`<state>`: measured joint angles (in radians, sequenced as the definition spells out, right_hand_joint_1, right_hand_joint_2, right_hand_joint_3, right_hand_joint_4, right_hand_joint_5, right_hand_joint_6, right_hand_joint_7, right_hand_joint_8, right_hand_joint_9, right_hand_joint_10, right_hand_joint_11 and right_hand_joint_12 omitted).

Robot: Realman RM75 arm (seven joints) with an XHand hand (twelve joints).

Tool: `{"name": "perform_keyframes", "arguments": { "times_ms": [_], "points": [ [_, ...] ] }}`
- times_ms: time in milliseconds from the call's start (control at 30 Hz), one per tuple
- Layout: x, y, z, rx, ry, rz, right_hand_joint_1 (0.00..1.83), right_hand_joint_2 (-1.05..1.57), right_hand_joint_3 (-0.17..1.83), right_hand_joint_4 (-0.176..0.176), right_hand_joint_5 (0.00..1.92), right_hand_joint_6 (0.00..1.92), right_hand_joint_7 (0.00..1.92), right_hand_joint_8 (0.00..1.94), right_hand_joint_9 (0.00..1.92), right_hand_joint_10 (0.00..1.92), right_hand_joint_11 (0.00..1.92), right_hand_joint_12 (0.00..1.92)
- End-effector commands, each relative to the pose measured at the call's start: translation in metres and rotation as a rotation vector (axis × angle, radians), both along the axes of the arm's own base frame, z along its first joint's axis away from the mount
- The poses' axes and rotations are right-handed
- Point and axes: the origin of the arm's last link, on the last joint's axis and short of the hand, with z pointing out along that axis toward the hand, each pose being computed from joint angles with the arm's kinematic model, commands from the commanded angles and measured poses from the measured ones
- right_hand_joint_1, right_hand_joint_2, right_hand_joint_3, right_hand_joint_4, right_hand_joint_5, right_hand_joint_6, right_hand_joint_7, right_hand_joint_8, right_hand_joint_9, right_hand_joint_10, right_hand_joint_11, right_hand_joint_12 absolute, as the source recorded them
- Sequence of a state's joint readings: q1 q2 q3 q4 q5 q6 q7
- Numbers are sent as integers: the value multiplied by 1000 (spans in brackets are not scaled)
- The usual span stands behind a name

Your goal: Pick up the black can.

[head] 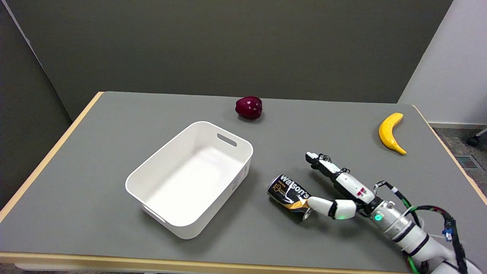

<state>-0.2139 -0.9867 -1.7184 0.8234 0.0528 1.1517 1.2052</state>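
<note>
Reaching in from the lower right, the white right arm point(414, 236) is extending over the grey surface point(95, 190); its hand point(342, 190) is lying spread and grasping nothing, with the fingers point(323, 163) pointing up and to the left and the thumb point(323, 206) stretching leftward. Lying on its side just left of the hand is the black can point(287, 196), its printed body slanting from upper left to lower right and its end facing the near edge; the thumb tip is touching, or very nearly touching, the can's lower right end, while the other fingers are standing clear of it, above and to the right. Sitting left of the can, a short gap apart, is the white bin point(152, 205), turned at an angle and showing a handle slot in its far wall; resting beyond it, near the far edge, is the dark red apple point(249, 107); lying well apart, toward the far right corner, is the yellow banana point(390, 133).
</note>
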Motion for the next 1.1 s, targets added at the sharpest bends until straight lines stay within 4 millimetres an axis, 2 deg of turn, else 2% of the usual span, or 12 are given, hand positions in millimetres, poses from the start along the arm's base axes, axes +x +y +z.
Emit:
{"name": "perform_keyframes", "arguments": {
  "times_ms": [33,100,167,233,400,567,667,733,933,1100],
  "points": [
    [27,-6,-68,-219,210,127,323,641,734,-176,-1,-1,51,427,-1,2,-1,652],
    [42,-8,-69,-225,245,180,353,567,842,-176,-1,-1,59,507,-1,36,-1,653],
    [50,-7,-70,-227,255,201,361,568,840,-176,-1,-1,89,532,-1,202,-1,702],
    [55,-3,-72,-232,269,217,367,565,838,-176,-1,-1,101,542,-1,259,-1,736],
    [67,9,-72,-268,280,264,369,565,838,-176,-1,-1,101,543,-1,269,-1,741],
    [77,17,-64,-306,306,303,372,566,840,-176,-1,-1,101,545,-1,284,-1,745],
    [81,23,-68,-297,311,315,369,566,835,-176,-1,-1,108,549,-1,301,-1,754],
    [78,25,-74,-279,307,299,370,568,841,-176,-1,-1,106,551,-1,302,-1,764],
    [48,28,-99,-222,222,156,361,568,842,-176,-1,-1,103,552,-1,305,-1,786],
    [31,28,-119,-203,203,88,361,570,844,-176,-1,-1,98,551,-1,301,-1,786]
  ]
}}
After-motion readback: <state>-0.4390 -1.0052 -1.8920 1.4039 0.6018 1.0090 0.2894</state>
